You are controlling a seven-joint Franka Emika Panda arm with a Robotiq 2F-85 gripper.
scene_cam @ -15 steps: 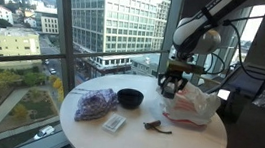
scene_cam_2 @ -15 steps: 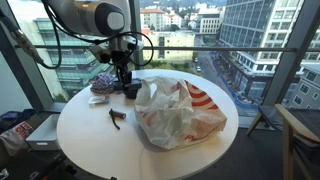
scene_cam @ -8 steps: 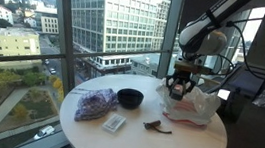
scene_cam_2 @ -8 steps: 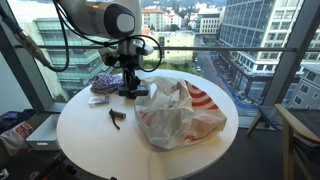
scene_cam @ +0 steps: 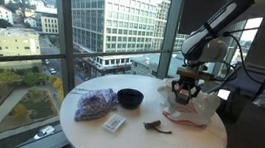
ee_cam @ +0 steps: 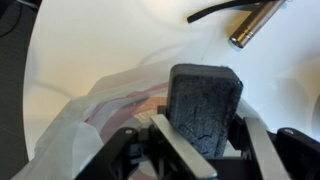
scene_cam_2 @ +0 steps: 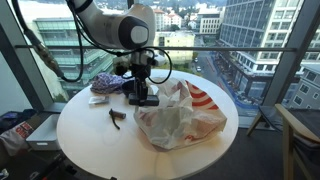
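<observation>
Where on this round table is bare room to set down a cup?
Bare: the strip of the table between the dark tool, the white packet and the near rim. Crowded: behind them, the mesh bag, bowl and plastic bag, over which the jaws hold a black block.

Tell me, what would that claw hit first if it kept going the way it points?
Probably the plastic bag: the gripper, holding a black block, hangs over its edge, though depth is unclear.

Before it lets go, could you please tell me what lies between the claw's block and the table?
The bag lies under the block, in the wrist view.
</observation>
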